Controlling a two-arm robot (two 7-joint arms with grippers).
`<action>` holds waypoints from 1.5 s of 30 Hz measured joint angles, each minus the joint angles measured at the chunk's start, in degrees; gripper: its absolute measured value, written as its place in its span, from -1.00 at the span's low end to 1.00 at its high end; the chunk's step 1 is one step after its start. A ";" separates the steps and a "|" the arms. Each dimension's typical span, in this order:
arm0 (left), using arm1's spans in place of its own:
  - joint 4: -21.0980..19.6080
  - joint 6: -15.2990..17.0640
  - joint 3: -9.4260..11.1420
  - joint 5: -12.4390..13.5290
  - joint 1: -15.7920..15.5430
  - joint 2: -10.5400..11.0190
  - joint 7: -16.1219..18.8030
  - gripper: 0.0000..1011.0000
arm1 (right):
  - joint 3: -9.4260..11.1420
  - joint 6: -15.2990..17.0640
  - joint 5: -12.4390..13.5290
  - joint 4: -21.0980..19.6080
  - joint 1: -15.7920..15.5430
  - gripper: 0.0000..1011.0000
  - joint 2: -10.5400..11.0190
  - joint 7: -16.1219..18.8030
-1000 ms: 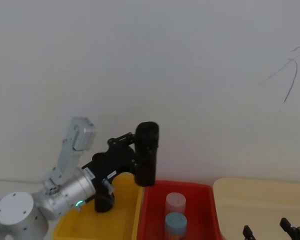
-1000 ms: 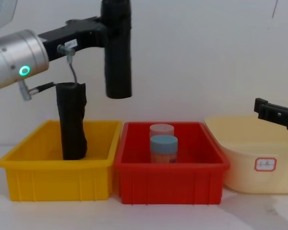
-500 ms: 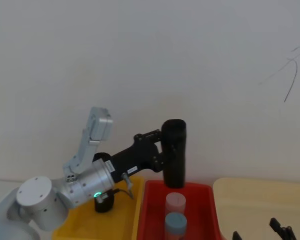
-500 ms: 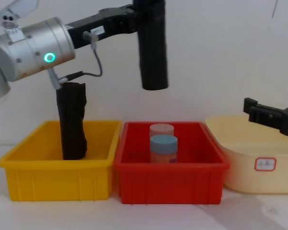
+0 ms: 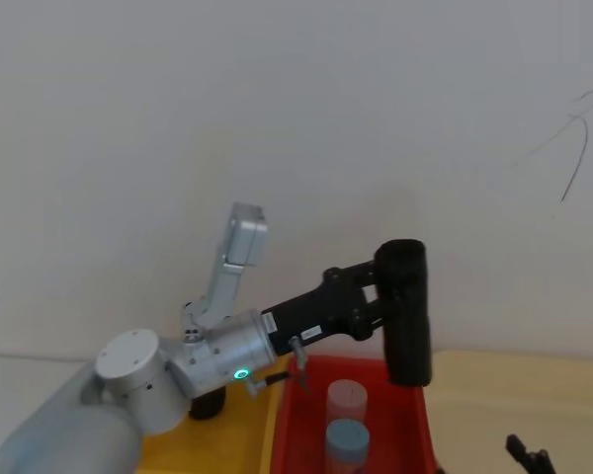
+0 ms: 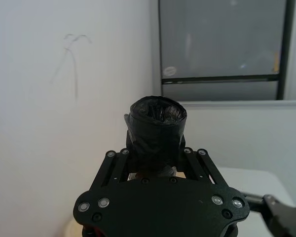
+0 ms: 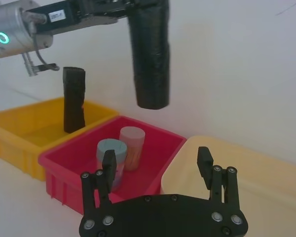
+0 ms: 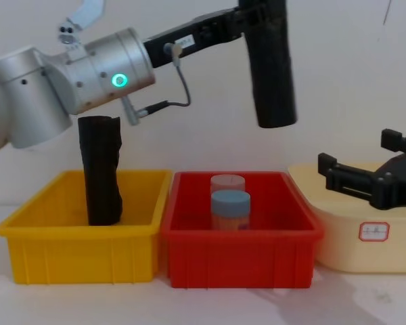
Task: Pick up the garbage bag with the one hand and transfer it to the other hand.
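On my feed the biggest thing is the silver-grey left arm (image 8: 88, 74), reaching in from the desk's left side and up across the bins, its green ring lit. Along the desk (image 8: 365, 298) stand three containers in a row. The cream tub (image 8: 352, 244) is at the right end, the yellow bin (image 8: 81, 254) at the left end, and the red bin (image 8: 237, 257) between them, just beside both.

The garbage bag (image 8: 272, 74) hangs upright in the air over the right side of the red bin, well clear of everything below it. The left gripper (image 5: 381, 299) has its fingers clamped on the bag near its top end, so most of the roll hangs below the grip (the left wrist view shows the crinkled top end poking up between the two fingers).

A second roll (image 8: 101, 169) of the same black plastic stands upright inside the yellow bin, rising well above its rim.

The right gripper (image 7: 157, 163) sits over by the cream tub, lower than the bag and off to its right, well apart from it. Its fingers are spread wide with nothing between them.

Smallest are two lidded jars (image 8: 230, 206) in the middle of the red bin, the blue-lidded one in front of the pale one.
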 joint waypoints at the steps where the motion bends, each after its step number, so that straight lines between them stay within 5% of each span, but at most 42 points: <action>1: 1.19 -0.05 0.07 -0.24 -0.57 -0.52 -0.76 -0.21 | -0.14 -0.07 -0.32 0.36 0.22 0.98 -0.27 -0.14; 12: 9.98 -0.19 0.50 -2.47 -4.51 -4.57 -6.40 -0.21 | -0.28 0.41 -2.60 3.43 2.63 0.98 -3.11 -2.51; 26: 12.33 0.79 1.09 -3.20 -4.96 -6.13 -8.12 -0.21 | 0.86 1.90 -4.34 6.08 4.88 0.98 -6.07 -5.29; 45: 13.40 1.42 1.79 -3.38 -5.09 -6.89 -8.92 -0.21 | 0.78 -0.20 -6.68 7.96 5.94 0.98 -6.13 -4.24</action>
